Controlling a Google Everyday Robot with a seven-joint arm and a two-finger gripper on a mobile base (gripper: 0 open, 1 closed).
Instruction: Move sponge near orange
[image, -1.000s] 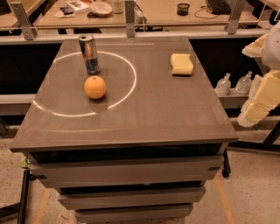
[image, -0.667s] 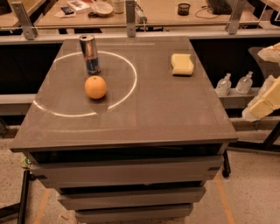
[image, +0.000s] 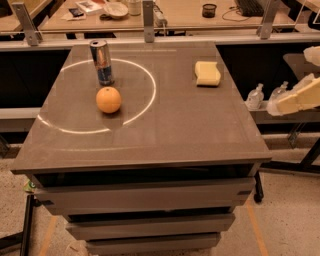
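The pale yellow sponge (image: 207, 73) lies flat at the far right of the grey table (image: 165, 130). The orange (image: 108, 99) sits at the left, inside a white circle marked on the tabletop, about half the table's width from the sponge. My gripper (image: 306, 76) hangs off the table's right side, at the frame's right edge, level with the sponge but well apart from it. Its two pale yellow fingers (image: 299, 97) stand apart with nothing between them.
A tall silver-blue can (image: 102, 62) stands just behind the orange. Clear bottles (image: 255, 95) sit on a low shelf right of the table, below my gripper. A cluttered bench (image: 150, 12) with metal posts runs behind the table.
My gripper has turned, and its lower finger sits higher. The sponge, orange and can have not moved.
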